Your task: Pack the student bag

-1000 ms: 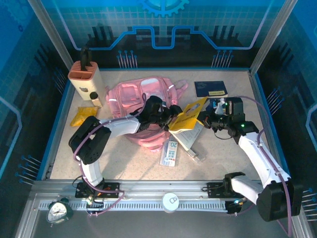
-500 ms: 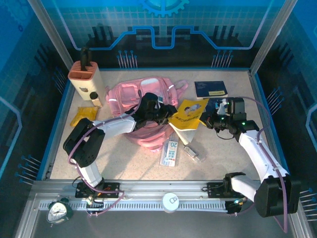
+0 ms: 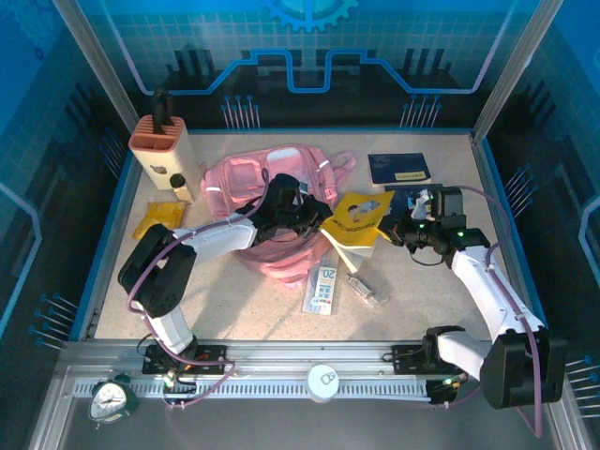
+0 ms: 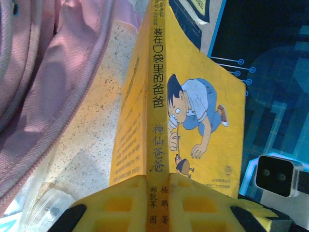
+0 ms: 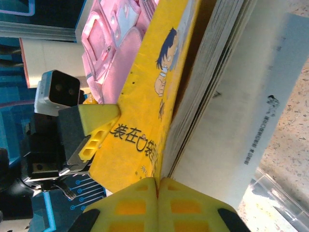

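The pink student bag lies at the back middle of the table, and its fabric fills the left side of the left wrist view. A yellow picture book hangs half open between the two arms, just right of the bag. My left gripper is shut on the book's spine, one yellow finger on each side. My right gripper is shut on the edge of the yellow cover, fingers pinched together. The white pages fan away from that cover.
A tan knife block stands at the back left, with a yellow packet in front of it. A dark blue booklet lies at the back right. A card pack and a clear plastic case lie in front of the bag.
My left gripper has closed onto the book's spine. The book and both grippers have stayed about where they were.
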`<state>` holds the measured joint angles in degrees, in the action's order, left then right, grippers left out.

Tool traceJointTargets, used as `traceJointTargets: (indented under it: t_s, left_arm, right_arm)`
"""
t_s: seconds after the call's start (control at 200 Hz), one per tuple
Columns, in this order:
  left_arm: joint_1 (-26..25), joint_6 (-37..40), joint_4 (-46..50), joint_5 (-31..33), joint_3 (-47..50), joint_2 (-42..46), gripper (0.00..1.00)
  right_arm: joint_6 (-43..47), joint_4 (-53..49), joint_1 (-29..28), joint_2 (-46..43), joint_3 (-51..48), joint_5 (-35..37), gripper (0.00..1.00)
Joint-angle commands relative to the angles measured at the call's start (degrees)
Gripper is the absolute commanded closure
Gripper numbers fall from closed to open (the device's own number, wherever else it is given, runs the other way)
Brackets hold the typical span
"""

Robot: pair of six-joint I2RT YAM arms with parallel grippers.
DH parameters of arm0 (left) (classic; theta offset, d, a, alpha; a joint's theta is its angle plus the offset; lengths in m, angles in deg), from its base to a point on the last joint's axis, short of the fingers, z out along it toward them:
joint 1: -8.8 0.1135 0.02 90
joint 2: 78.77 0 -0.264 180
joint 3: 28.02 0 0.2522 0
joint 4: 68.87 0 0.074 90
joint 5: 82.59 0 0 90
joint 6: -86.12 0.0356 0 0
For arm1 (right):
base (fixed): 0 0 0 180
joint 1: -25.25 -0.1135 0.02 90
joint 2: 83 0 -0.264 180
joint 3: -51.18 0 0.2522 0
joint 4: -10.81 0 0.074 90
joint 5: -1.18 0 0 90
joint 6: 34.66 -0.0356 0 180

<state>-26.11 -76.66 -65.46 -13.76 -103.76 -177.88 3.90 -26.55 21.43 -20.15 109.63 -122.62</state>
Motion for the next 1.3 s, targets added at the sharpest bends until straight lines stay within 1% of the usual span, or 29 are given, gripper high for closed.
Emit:
traceJointTargets:
  t_s: [0.0,0.11,0.155,0.265,0.355,0.4,0.51,0.625,0.725,0.785,0.901,0.946,1.081,1.141,1.226,1.296]
  left_arm:
    - [0.0,2.5,-2.4,-1.6,-4.4,4.6,1.00]
    - [0.3,3.4,-2.3,-0.2,-5.5,5.9,1.00]
    - [0.5,3.4,-2.1,0.5,-5.8,6.4,1.00]
    - [0.9,3.3,-2.5,1.9,-7.2,7.7,1.00]
    - [0.9,3.2,-2.7,3.3,-8.5,8.8,1.00]
    - [0.9,2.8,-2.4,4.5,-8.9,9.5,1.00]
    - [0.9,1.8,-2.6,7.4,-9.1,11.0,1.00]
    - [1.0,0.9,-5.1,9.5,-9.3,12.1,1.00]
    - [0.8,-0.3,-7.0,10.1,-9.5,12.4,1.00]
    - [0.6,-0.7,-7.3,11.1,-9.2,13.0,1.00]
    - [-0.9,-0.4,-6.9,15.2,-8.4,14.5,1.00]
    - [-1.0,-0.4,-6.9,15.5,-8.3,14.7,1.00]
    - [-0.9,1.4,-4.2,16.6,-7.5,15.4,1.00]
    - [-0.9,2.8,-3.0,17.2,-6.8,15.8,1.00]
    - [-0.8,3.5,-2.1,17.5,-6.0,16.1,1.00]
    - [-0.8,4.9,-1.0,17.7,-5.7,16.3,1.00]
  right_arm:
    - [1.3,-0.5,0.4,-1.4,-0.2,-4.0,0.74]
    - [-1.0,-0.9,1.0,-2.5,-0.7,-4.0,0.53]
    - [-2.6,0.1,1.1,-3.3,-1.4,-4.0,0.41]
    - [-8.4,6.9,1.0,-4.3,-3.7,-5.8,0.18]
    - [-12.0,10.2,0.0,-3.6,-4.0,-7.0,0.05]
    - [-13.1,10.7,-1.0,-3.2,-3.7,-6.8,0.00]
    - [-16.5,15.7,-3.6,-2.7,-3.7,-6.8,0.00]
    - [-23.3,23.6,-4.3,-1.2,-5.7,-8.2,0.00]
    - [-29.1,31.4,-5.8,-0.9,-7.0,-7.1,0.00]
    - [-31.3,34.3,-6.7,-0.6,-6.7,-6.5,0.00]
    - [-34.9,38.7,-8.4,0.0,-6.7,-4.9,0.00]
    - [-35.8,40.7,-9.0,0.2,-6.6,-4.5,0.00]
    - [-38.0,43.5,-9.2,-1.1,-6.4,-3.1,0.00]
    - [-37.1,42.1,-9.2,-2.0,-5.6,-2.6,0.04]
    - [-33.9,35.3,-9.0,-3.1,-3.8,-2.0,0.09]
    - [-33.7,35.1,-8.7,-3.5,-4.0,-2.3,0.15]
